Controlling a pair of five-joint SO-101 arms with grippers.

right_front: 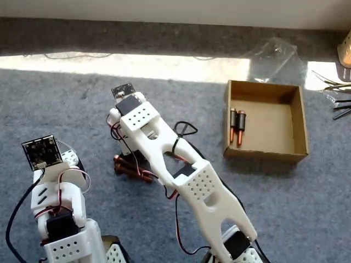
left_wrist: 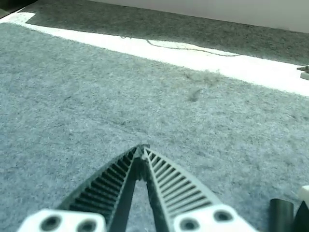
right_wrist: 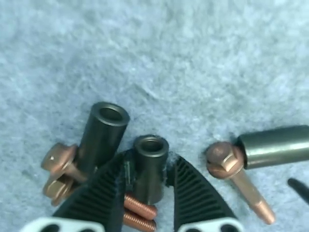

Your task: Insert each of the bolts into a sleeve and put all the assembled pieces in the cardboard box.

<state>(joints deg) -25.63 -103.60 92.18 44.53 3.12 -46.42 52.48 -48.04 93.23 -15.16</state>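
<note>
My right gripper [right_wrist: 150, 157] hangs over a small pile of parts on the grey carpet, its fingers [right_wrist: 193, 188] closed against both sides of a dark sleeve [right_wrist: 150, 169]. A second sleeve [right_wrist: 104, 135] leans beside it, and a third [right_wrist: 275, 145] lies apart next to a copper bolt [right_wrist: 236, 179]. More copper bolts [right_wrist: 58, 166] lie under and beside the sleeves. In the high view the pile [right_front: 131, 170] sits under the right arm [right_front: 164, 148]. The cardboard box [right_front: 296, 123] holds two assembled pieces [right_front: 236, 127]. My left gripper [left_wrist: 141, 149] is shut and empty above bare carpet.
A clear plastic bag [right_front: 271, 55] lies behind the box in a sunlit strip of floor. Loose cables [right_front: 337, 96] reach in at the right edge. A dark cylinder [left_wrist: 281, 215] shows at the corner of the left wrist view.
</note>
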